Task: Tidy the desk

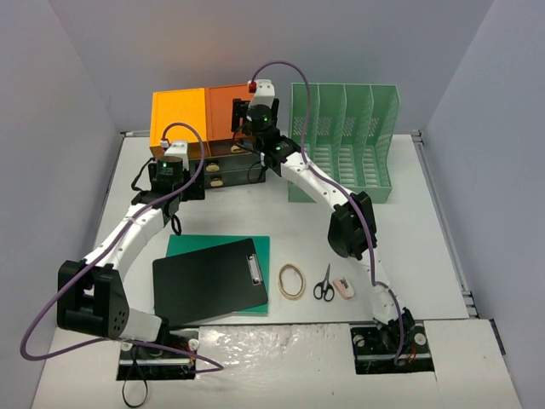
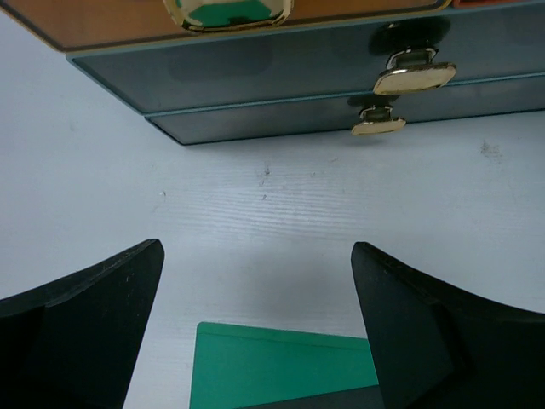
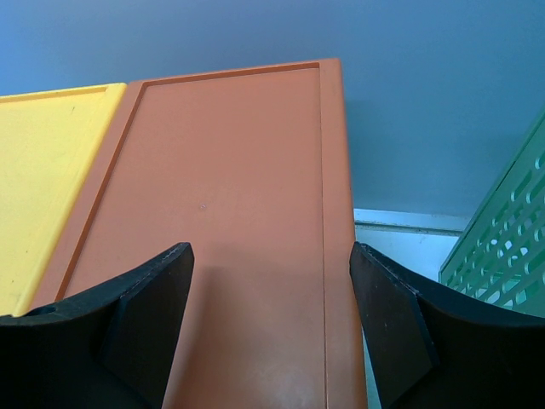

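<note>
The white surface (image 1: 426, 247) ran under and out in front of the drawer unit (image 1: 180, 119). Well in front of that unit lay a black clipboard (image 1: 209, 281) on a green folder (image 1: 204, 244), with a rubber band (image 1: 291, 296), scissors (image 1: 324, 284) and a small white object (image 1: 344, 288) to their right. Just before the unit's drawers the left gripper (image 2: 255, 256) hung with jaws spread wide and empty, while above the unit's orange top the right gripper (image 3: 271, 256) likewise had its jaws spread on nothing, a green file rack (image 1: 345, 145) standing just right of the unit.
</note>
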